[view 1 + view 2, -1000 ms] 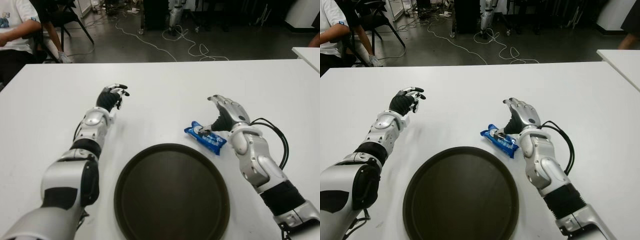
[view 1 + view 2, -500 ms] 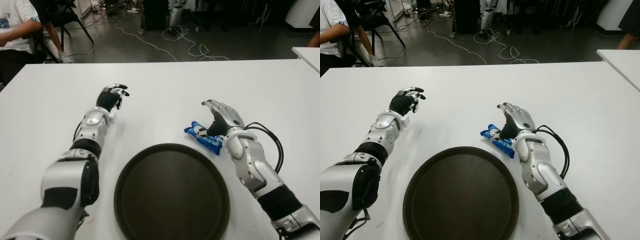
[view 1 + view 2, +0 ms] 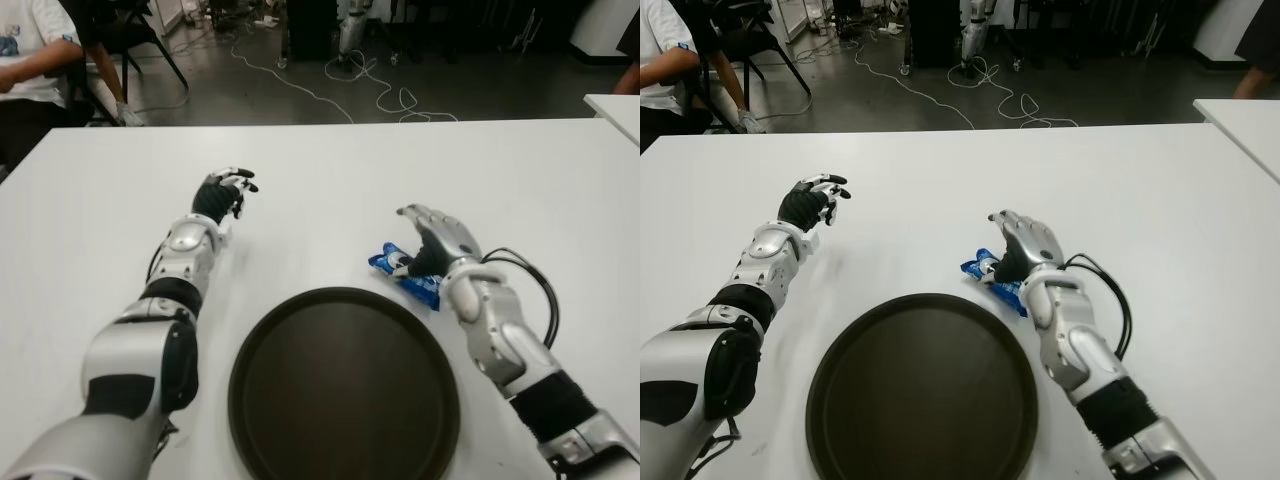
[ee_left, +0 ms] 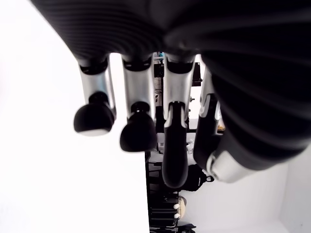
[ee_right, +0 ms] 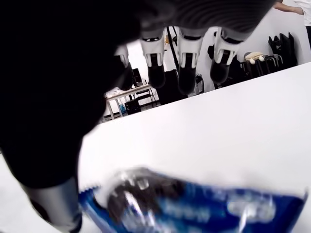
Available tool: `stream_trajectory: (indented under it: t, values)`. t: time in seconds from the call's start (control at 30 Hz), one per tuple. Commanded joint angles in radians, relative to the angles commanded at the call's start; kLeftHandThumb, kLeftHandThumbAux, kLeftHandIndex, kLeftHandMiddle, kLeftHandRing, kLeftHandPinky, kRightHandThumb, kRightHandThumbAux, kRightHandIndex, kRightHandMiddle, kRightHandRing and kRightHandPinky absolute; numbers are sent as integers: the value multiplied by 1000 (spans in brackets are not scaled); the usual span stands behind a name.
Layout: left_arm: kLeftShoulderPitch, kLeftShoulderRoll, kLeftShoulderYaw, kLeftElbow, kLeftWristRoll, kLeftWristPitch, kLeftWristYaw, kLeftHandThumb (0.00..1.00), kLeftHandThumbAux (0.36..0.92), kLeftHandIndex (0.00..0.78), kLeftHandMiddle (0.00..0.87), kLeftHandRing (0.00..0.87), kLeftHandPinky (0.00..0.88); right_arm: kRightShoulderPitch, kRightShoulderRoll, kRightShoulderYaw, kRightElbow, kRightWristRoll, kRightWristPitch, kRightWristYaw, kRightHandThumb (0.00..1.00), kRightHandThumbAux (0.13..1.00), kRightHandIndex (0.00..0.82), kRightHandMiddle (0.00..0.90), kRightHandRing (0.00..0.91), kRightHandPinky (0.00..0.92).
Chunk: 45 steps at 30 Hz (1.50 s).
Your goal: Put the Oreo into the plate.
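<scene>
Right hand poised over the Oreo pack beside the empty plate

The blue Oreo pack (image 3: 405, 275) lies on the white table (image 3: 330, 170), just off the far right rim of the round dark plate (image 3: 345, 385). The right hand (image 3: 437, 240) arches over it, fingers (image 5: 187, 73) spread, nothing gripped. The left hand (image 3: 224, 190) shows far left of the plate, fingers loosely extended, empty.

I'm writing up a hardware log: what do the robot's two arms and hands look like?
Both arms have silver-grey shells with black joint segments. The left hand is black with silver finger links and black fingertip pads. The right hand has a silver back; a black cable loops beside its forearm.
</scene>
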Motion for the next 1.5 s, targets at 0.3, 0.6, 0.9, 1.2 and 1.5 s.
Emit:
stream_trajectory:
  t: [0.3, 0.6, 0.9, 1.2, 1.5]
  values:
    - [0, 0, 2, 0, -3, 1, -2, 855, 661, 412, 555, 797, 829, -12, 6, 16, 21, -17, 15, 2, 0, 771, 91, 114, 104, 71]
    - [0, 2, 1, 0, -1, 4, 2, 855, 661, 411, 551, 798, 829, -21, 13, 22, 58, -15, 6, -17, 0, 794, 100, 118, 109, 77]
    - [-1, 1, 6, 1, -6, 6, 0, 855, 661, 413, 550, 800, 830, -28, 15, 26, 65, -17, 13, -11, 0, 763, 97, 122, 109, 80]
    - [1, 3, 8, 0, -8, 0, -12, 855, 661, 412, 550, 809, 833, -29, 19, 28, 60, -24, 30, 0, 0, 783, 102, 127, 108, 74]
    - [2, 7, 0, 0, -1, -1, -13, 856, 661, 414, 553, 796, 824, -31, 24, 21, 78, -25, 25, -21, 0, 779, 125, 158, 145, 87]
